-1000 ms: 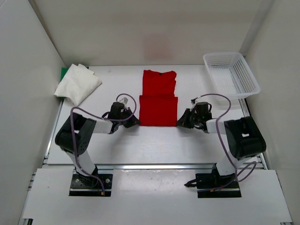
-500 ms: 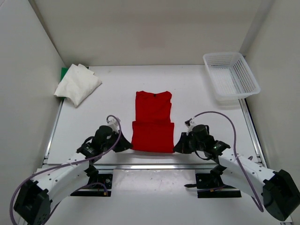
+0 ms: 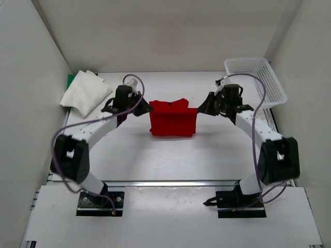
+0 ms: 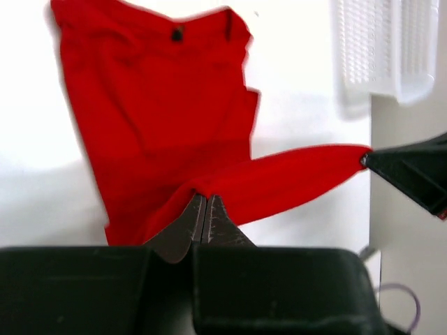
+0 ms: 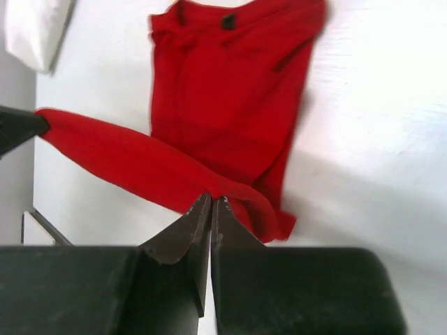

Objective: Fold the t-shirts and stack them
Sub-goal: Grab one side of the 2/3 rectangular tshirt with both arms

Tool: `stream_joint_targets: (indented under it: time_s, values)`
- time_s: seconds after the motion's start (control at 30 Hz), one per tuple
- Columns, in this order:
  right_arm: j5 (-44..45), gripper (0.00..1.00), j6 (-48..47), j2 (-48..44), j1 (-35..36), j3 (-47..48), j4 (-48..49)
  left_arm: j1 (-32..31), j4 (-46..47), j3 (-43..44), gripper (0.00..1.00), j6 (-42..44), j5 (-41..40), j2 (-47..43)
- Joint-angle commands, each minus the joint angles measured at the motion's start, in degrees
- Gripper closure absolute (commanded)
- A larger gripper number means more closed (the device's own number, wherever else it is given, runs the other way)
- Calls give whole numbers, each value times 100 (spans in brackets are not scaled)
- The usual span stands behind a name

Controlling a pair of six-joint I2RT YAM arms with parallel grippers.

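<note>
The red t-shirt lies at mid table, partly folded. My left gripper is shut on its left corner and my right gripper is shut on its right corner. Both hold the front edge raised and stretched between them over the shirt's far part near the collar. The left wrist view shows the red shirt pinched at my left gripper. The right wrist view shows the red shirt pinched at my right gripper. The off-white shirt lies folded at the back left on the green shirt.
A white mesh basket stands at the back right, just beyond my right arm. White walls enclose the table on three sides. The metal rail runs along the near edge.
Both grippers dragged the red shirt toward the near edge, then lifted its near edge and carried it back over the shirt toward the collar. Both arms now reach far forward.
</note>
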Motion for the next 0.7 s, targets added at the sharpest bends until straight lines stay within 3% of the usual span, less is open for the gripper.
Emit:
stream_joint_targets:
  time_s: [0.0,0.17,0.37,0.43,0.5,0.6,0.67]
  values:
    - [-350,100,-185,867,-335,738,281,163,50,949,100,89,-361,908]
    - [-720,100,-141,2563,-547,2040,264,523,-257,2207,100,125,-467,2430]
    - [-861,100,-334,4147,-503,4062,-483,918,260,2315,99,-111,-599,2967]
    - [-957,98,-247,4446,-520,4606,-588,980,444,2350,92,-173,-433,3108]
    - [-975,89,-229,4676,-485,4915,-720,1060,620,2464,81,-252,-240,3284]
    - [-906,66,-430,4572,-450,5092,-783,1218,682,2439,73,-349,-3,3242]
    - [-853,59,-518,4379,-424,4926,-748,1340,1007,2290,62,-446,-28,3040]
